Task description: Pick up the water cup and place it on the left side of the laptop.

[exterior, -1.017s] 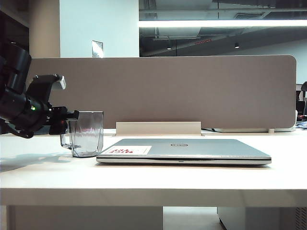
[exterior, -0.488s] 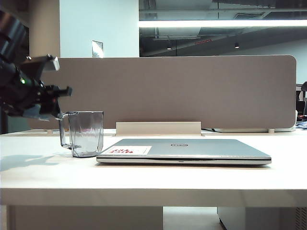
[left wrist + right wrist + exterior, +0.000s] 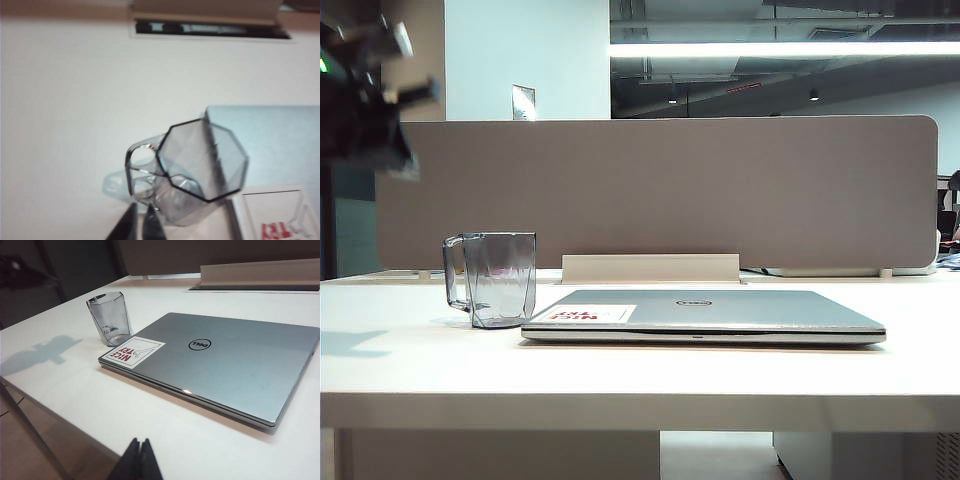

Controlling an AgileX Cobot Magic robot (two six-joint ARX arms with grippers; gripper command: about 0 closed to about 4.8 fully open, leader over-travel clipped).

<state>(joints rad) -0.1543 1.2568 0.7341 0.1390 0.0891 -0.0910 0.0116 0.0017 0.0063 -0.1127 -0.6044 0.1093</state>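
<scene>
1. Currently the water cup (image 3: pixel 492 279) stands upright on the white desk (image 3: pixel 620 370), just beside the laptop's (image 3: pixel 720 312) left front corner, handle turned away from it. From the exterior view I can't tell whether cup and laptop touch. I judge the placement done.

2. Left gripper (image 3: pixel 141 223): fingers together, clamped on nothing. It hangs high above and to the left of the cup, blurred at the exterior view's top-left corner (image 3: pixel 365 95). Its wrist view looks down into the cup's open mouth.

3. Right gripper (image 3: pixel 138 460): fingers together, empty, hanging near the desk's front edge, well apart from laptop and cup. It does not show in the exterior view.

4. Risks, as I judge them:
 - The cup is light plastic and tapers to a small base, so a brush from the left arm could tip it onto the lid.
 - The handle sticks out toward the left arm's side, the first thing a low pass would catch.
 - If the cup leans on the laptop edge, nudging the laptop would shift it.

5. Surroundings: grey partition screen (image 3: pixel 720 190) behind the desk, a pale cable tray (image 3: pixel 650 268) at its foot, a white sticker (image 3: pixel 133 353) with red lettering on the lid's corner nearest the cup. Nothing blocks either arm's way off the desk.
</scene>
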